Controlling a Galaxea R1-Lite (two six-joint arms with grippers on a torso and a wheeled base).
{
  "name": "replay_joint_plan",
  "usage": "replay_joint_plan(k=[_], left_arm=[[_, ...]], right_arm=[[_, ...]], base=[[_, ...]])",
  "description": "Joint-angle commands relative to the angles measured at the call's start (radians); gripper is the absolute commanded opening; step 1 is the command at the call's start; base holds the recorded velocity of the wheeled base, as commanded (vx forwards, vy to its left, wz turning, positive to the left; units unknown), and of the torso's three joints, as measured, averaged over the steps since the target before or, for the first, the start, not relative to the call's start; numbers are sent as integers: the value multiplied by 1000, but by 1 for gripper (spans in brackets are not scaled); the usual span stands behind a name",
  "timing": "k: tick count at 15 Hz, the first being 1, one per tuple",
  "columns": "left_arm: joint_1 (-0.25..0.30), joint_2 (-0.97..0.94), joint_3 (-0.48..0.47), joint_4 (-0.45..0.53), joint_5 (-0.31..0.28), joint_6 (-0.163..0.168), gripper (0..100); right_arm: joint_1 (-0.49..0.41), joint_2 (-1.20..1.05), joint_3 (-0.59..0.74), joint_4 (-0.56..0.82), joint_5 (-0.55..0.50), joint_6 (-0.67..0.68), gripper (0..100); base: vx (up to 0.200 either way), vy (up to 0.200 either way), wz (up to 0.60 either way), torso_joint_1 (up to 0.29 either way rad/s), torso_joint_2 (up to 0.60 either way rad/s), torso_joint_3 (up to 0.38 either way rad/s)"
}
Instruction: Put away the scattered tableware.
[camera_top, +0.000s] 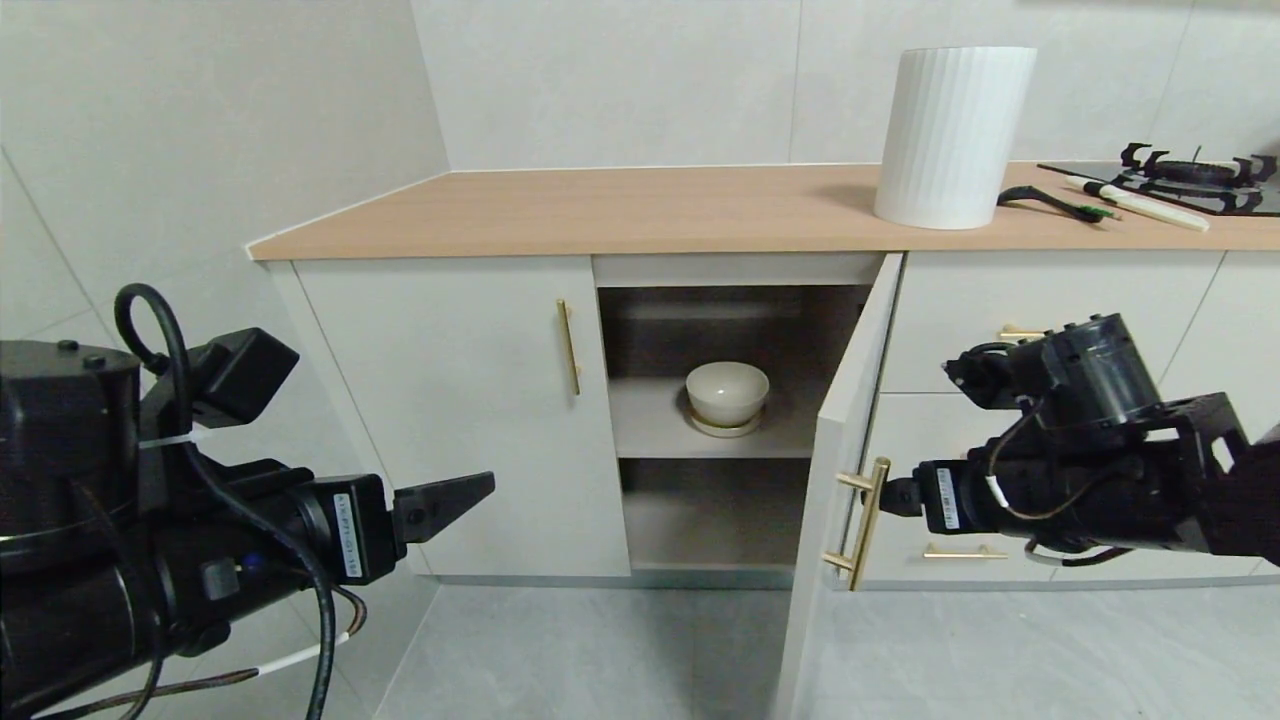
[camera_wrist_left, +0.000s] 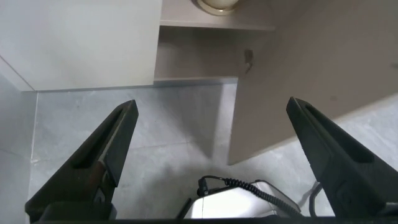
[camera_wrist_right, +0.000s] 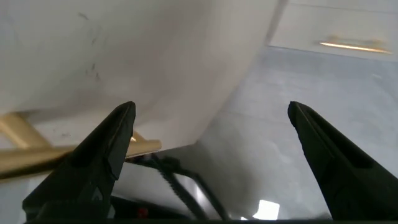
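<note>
My left arm (camera_top: 150, 540) and right arm (camera_top: 1100, 470) are blocky matte black, each with a white label (camera_top: 347, 535) by the wrist. A black cable (camera_top: 176, 335) loops at the left edge; my fingers (camera_wrist_left: 102, 158) taper to wedges.

- We see a white bowl (camera_top: 727, 392) at the centre of the frame. It sits on a small plate (camera_top: 724, 430) on the upper shelf (camera_top: 650, 425) of the open cabinet.
- The cabinet door (camera_top: 835, 440) stands swung out right of centre, with its brass handle (camera_top: 865, 522) upright.
- Our right gripper (camera_top: 888, 496) sits just beside that handle; we cannot tell whether it touches.
- Our left gripper (camera_top: 470, 495) hangs at lower left, before the closed door (camera_top: 450, 400).
- On the countertop (camera_top: 600, 205), upper right, a white ribbed cylinder (camera_top: 955, 135) stands beside a black utensil (camera_top: 1045, 200), a pale stick (camera_top: 1150, 208) and the burner (camera_top: 1195, 170).
</note>
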Motion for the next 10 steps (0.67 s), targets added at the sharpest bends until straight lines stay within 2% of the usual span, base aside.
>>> replay_joint_plan(k=[1,4,10], left_arm=[[0,0,-1,0,1,-1,100],[0,-3,-1,0,1,-1,100],[0,-3,-1,0,4,-1,100]], right_arm=[[8,122,-73,-8,20,-1,100],[8,238,-154,-94,25,-1,100],[9,306,-162,-230,20,6,100]], base=[[0,0,0,0,0,0],[0,0,0,0,0,0],[0,0,0,0,0,0]])
